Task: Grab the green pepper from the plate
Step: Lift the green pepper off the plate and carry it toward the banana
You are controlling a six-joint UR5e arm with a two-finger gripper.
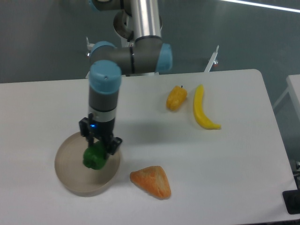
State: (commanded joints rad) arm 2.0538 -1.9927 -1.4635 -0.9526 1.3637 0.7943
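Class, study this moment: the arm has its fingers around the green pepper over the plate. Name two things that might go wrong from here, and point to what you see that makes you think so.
1. The green pepper is glossy and lumpy, and the gripper grips only its top, so it may slip out and drop onto the plate.
2. The pepper hangs over about the middle of the plate; a sideways move might carry it into the orange wedge lying just beyond.
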